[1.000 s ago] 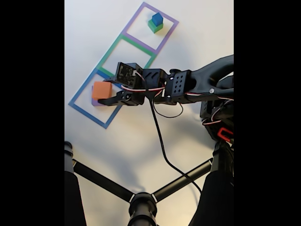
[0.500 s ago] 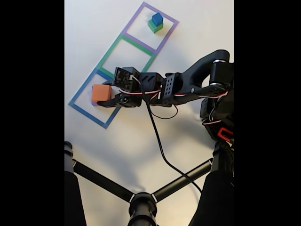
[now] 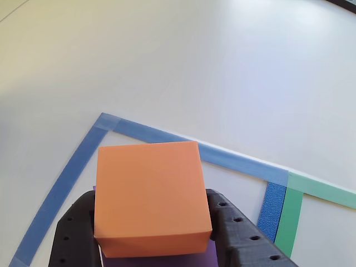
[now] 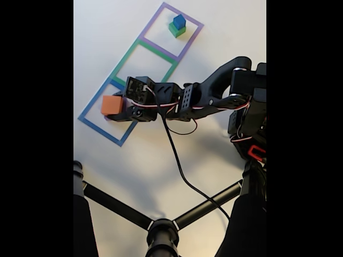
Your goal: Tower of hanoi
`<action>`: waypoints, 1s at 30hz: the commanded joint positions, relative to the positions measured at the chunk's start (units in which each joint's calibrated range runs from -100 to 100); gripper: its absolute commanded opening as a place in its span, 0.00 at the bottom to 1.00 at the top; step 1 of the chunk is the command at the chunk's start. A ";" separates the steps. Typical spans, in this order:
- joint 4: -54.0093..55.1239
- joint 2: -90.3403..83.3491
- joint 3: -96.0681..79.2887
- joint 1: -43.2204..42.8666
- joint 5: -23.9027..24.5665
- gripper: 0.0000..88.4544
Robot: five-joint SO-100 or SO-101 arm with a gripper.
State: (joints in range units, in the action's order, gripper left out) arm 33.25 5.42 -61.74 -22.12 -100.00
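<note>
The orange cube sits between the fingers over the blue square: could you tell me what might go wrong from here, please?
1. The orange cube rests on a purple block; closing the end effector could catch both or nudge the stack.
2. The fingers flank its lower part, so a shallow grip might slip.
3. The dangling cable hangs near the table and could drag.
</note>
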 commanded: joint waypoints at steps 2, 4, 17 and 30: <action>1.91 -1.58 -0.73 0.35 0.00 0.13; 1.91 -1.74 -1.28 0.35 0.00 0.13; 4.50 -1.02 -3.73 1.80 0.00 0.31; 4.50 -4.54 -0.55 1.11 0.00 0.40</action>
State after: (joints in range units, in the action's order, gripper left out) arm 36.44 5.34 -65.26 -21.02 -100.00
